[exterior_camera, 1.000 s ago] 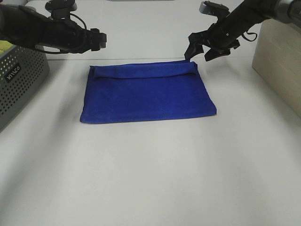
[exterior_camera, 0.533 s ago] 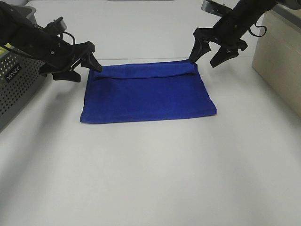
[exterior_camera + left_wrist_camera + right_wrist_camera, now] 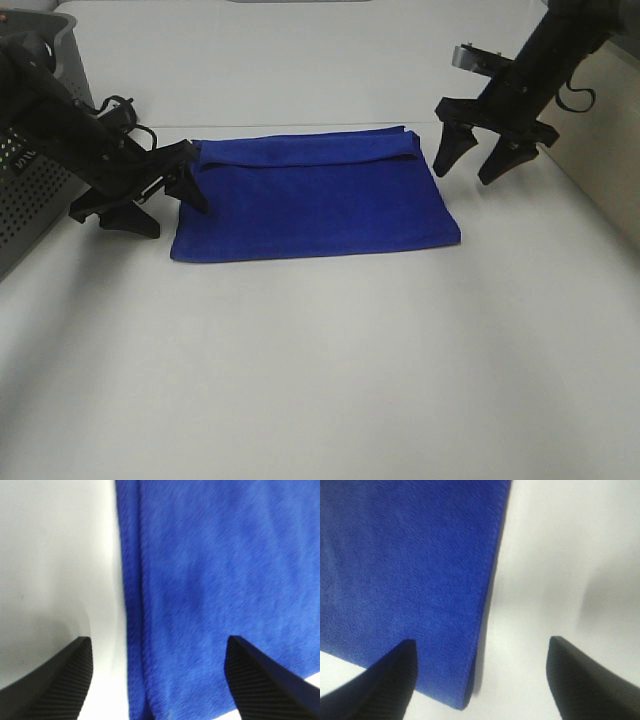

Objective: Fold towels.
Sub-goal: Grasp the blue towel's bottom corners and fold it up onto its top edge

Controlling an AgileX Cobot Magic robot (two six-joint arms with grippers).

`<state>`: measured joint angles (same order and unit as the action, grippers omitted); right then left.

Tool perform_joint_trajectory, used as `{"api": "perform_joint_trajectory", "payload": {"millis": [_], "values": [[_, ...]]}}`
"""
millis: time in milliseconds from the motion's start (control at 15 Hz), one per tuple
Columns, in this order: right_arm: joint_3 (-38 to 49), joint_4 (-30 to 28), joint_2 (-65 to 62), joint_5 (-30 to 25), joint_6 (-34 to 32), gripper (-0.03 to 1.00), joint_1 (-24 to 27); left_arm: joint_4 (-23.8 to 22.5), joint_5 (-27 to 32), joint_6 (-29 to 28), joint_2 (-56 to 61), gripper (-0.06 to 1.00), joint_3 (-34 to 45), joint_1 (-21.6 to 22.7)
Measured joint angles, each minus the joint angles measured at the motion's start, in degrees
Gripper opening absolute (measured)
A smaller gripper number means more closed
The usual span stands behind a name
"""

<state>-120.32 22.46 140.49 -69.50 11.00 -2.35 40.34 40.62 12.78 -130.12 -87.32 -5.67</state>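
The towel [image 3: 315, 200] lay folded flat on the table [image 3: 320, 380], its near edge straight and a narrow flap turned over along its far edge.

At the towel's left edge, nearer the camera than the other arm, the left gripper [image 3: 180, 220] stood low with its jaws spread wide and nothing clamped between them. One finger was over the table and the other over the cloth. Whether either tip touched the surface could not be told from the high view.

Farther back, just beside the towel's right edge near the far corner, the right gripper [image 3: 463, 178] pointed down, jaws also wide apart and holding nothing. Both tips appeared to be off the cloth, over bare table.

The left wrist view added what the high view hid: the left gripper [image 3: 159, 640] straddled the towel [image 3: 215, 570], with a doubled edge running between the ribbed fingers.

The right wrist view showed the right gripper [image 3: 482, 641] set across the towel [image 3: 405, 555] edge as well, one finger over the blue pile and the other over white table, with a towel corner between them. The high view did not make that overlap clear.

A grey basket [image 3: 30, 200] sat at far left.
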Motion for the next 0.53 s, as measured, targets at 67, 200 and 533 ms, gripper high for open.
{"api": "perform_joint_trajectory", "payload": {"millis": [67, 200, 533], "values": [[2.46, 1.95, -0.11, 0.00, 0.57, 0.70, 1.26, 0.06, -0.34, 0.00, 0.29, 0.70, 0.80, -0.06], [6.36, 4.24, -0.17, 0.06, 2.81, 0.70, 2.18, 0.57, -0.74, 0.00, 0.46, 0.70, 1.60, -1.03], [12.55, 8.88, -0.46, -0.11, 4.76, 0.69, 1.89, -1.15, -1.89, -4.64, 0.57, 0.63, 1.78, -5.84]]}}
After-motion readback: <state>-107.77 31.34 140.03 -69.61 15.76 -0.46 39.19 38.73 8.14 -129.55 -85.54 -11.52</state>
